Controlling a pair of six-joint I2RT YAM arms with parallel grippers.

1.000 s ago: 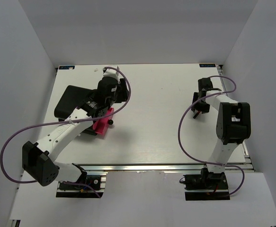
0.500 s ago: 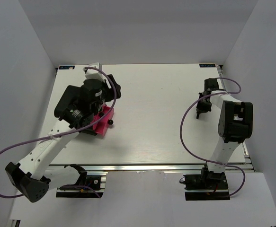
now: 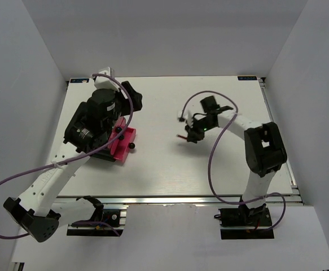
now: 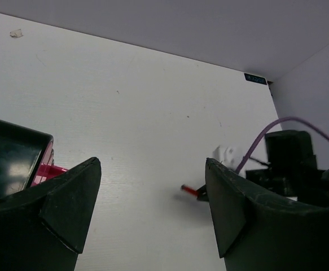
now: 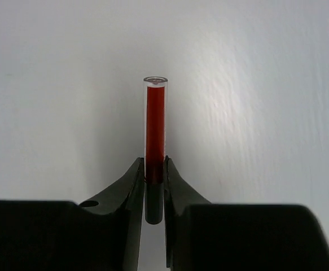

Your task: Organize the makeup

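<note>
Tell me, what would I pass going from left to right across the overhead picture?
black box → its open pink drawer → red stick → right gripper that pinches it. The left gripper overlaps the box, so it is left out.

The right gripper (image 3: 191, 135) now hangs over the middle of the table (image 3: 170, 169), no longer at its right edge, pinching a red stick (image 5: 155, 121). The left gripper (image 4: 152, 168) stands farther back, spread wider.
</note>
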